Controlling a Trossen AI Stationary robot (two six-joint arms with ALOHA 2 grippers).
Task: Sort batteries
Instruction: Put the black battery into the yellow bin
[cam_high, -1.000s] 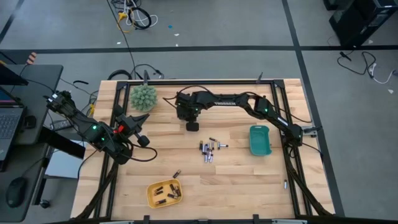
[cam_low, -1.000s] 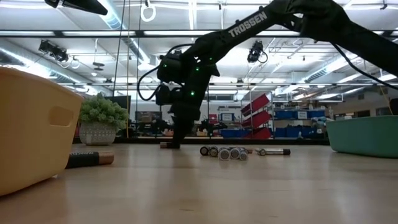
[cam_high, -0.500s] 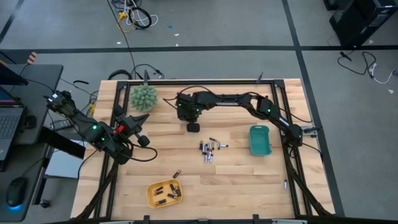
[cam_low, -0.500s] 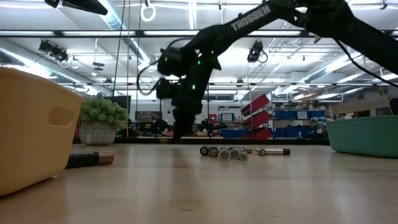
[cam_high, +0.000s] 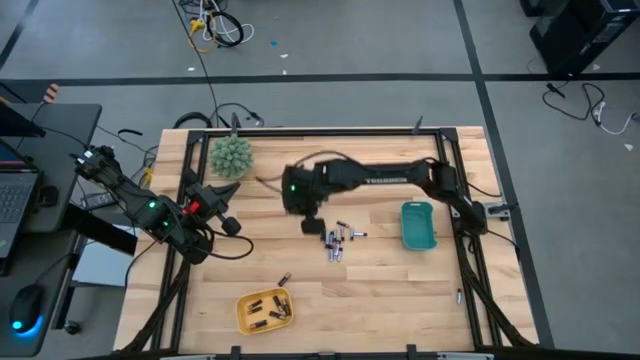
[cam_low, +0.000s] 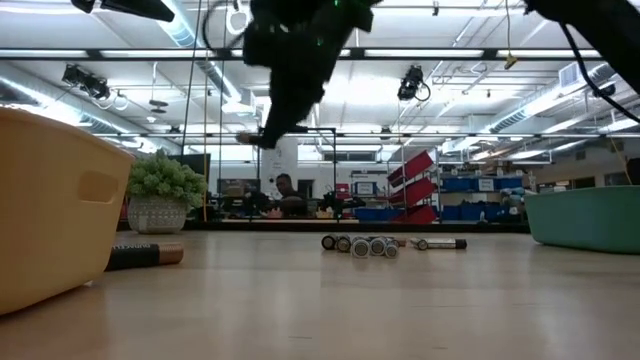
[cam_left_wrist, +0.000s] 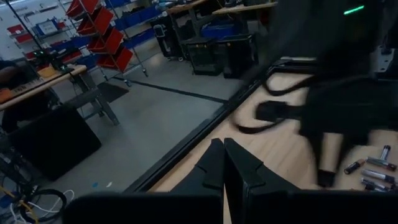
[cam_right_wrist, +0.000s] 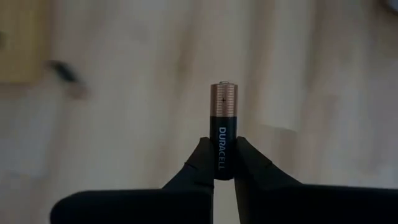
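Wooden planks make up the table (cam_high: 380, 290), pale and smooth, and across it stretches the right arm (cam_high: 400, 178), long and dark, reaching toward the middle. Off at the left edge the left arm (cam_high: 150, 210) waits, its gripper (cam_left_wrist: 224, 163) with the two pointed fingers pressed together on nothing. Now the trays: a teal one (cam_high: 418, 225) on the right, a yellow one (cam_high: 265, 311) near the front with a few cells already inside, both of rounded, moulded plastic. Up high goes the right gripper (cam_right_wrist: 222, 163), and it's clamped on a battery (cam_right_wrist: 223, 130), a slim cylinder with a copper top and black body, lying roughly level between the pads, lifted clear of the wood. So we're mid-carry, I'd say: one cell picked, a drop-off to come. The next move calls for swinging it over the proper tray and letting go low, since a smooth round cell will roll. Still to be sorted, a small cluster of batteries (cam_high: 335, 241) lies at the table's centre, dark and silvery, and one stray (cam_high: 284, 279) lies beside the yellow tray.
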